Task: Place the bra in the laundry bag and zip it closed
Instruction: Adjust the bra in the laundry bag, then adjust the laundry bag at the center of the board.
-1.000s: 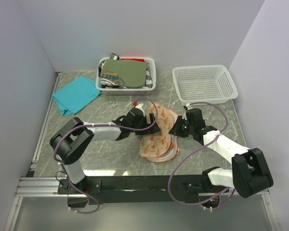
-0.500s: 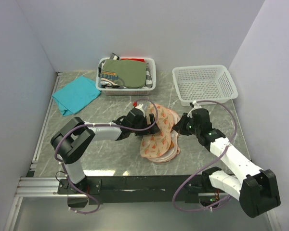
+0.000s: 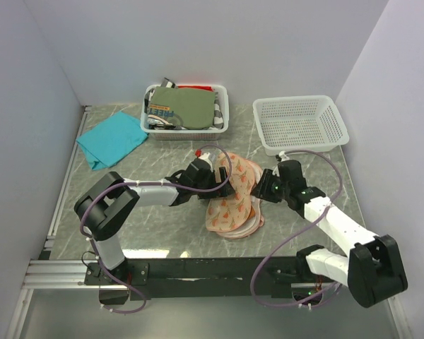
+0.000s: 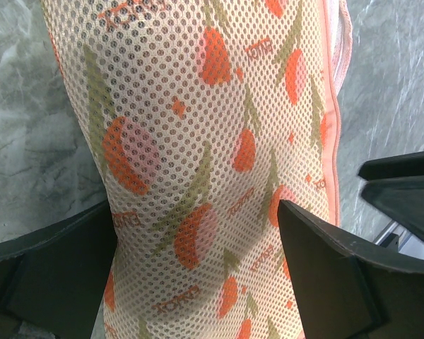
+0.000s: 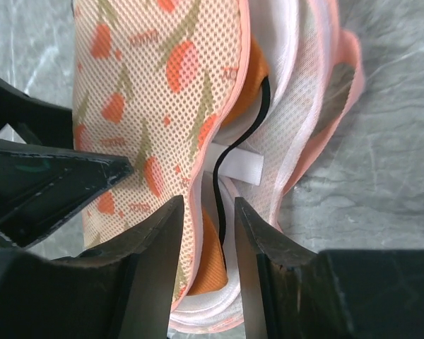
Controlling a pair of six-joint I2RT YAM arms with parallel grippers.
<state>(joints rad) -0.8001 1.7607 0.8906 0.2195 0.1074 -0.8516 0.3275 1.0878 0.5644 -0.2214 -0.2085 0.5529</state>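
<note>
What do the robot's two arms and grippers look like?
Both have chunky black joints. The left arm has a silver-grey link, the right arm white links. Purple cables loop along each. The grippers' fingers are black, flat-faced wedges.

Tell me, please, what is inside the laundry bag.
At the open edge of the laundry bag, the orange bra and its dark strap show. The bag's printed mesh top covers the rest.

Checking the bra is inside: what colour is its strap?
The strap is black; clearest in the right wrist view.
</note>
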